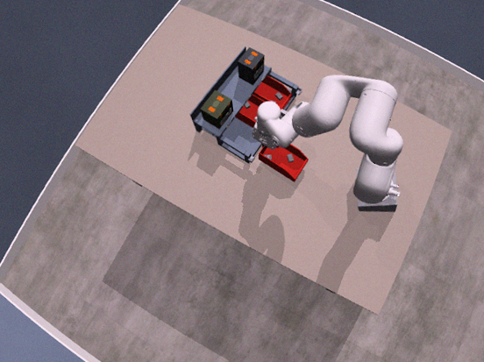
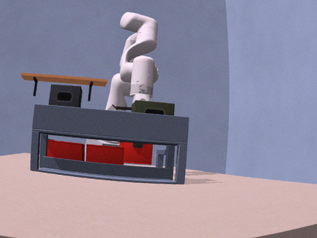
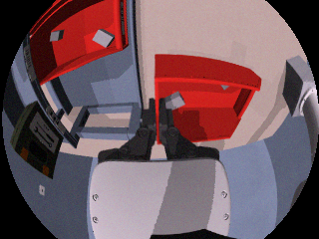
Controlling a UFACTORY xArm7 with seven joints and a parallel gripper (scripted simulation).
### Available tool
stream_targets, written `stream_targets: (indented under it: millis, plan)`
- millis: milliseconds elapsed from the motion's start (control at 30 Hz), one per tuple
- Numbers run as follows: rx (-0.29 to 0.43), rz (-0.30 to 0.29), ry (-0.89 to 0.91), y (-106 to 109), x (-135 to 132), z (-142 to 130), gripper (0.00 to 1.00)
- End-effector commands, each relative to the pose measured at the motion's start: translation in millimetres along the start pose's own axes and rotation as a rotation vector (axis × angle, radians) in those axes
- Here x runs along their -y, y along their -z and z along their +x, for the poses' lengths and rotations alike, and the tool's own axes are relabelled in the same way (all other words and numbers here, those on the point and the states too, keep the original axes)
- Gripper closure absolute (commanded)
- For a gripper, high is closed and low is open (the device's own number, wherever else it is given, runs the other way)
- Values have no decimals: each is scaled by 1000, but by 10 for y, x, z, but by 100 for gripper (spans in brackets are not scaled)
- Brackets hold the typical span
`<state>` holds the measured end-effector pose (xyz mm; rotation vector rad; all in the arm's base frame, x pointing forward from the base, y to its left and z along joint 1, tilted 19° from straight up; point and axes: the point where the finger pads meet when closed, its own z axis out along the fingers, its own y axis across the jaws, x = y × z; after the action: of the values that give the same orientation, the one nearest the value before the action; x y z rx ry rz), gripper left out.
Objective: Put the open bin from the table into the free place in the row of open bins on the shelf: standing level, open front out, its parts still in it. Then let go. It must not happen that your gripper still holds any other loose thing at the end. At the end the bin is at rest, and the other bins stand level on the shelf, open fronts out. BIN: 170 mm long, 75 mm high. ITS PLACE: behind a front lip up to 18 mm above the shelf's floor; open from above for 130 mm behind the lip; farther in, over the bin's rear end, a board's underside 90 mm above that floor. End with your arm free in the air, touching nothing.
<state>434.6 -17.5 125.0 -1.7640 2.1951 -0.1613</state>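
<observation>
Lift step in hand. Gripper [image 2: 137, 145] [image 3: 157, 107] nearly closed, pinching thin rear wall of bin [image 1: 283, 162] [image 2: 136, 155] [image 3: 204, 67]. Bin looks just off table [image 1: 156, 116] [image 2: 147, 204] [image 3: 199, 30], about level, beside shelf [image 1: 243, 135] [image 2: 110, 123] [image 3: 95, 85], parts [image 1: 290, 157] [image 3: 174, 101] inside. Next move probably needs more height over lip, then lining up with free place, rear end under board. Arm [image 1: 331, 104] [image 2: 143, 71] reaches out, wrist pointing down.
</observation>
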Motion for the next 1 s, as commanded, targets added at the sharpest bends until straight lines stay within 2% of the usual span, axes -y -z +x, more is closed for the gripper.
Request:
stream_targets:
  millis: [0, 967]
  plan:
    - [0, 3, 0, 15, 12, -2, 100]
    - [0, 3, 0, -20, 11, -2, 100]
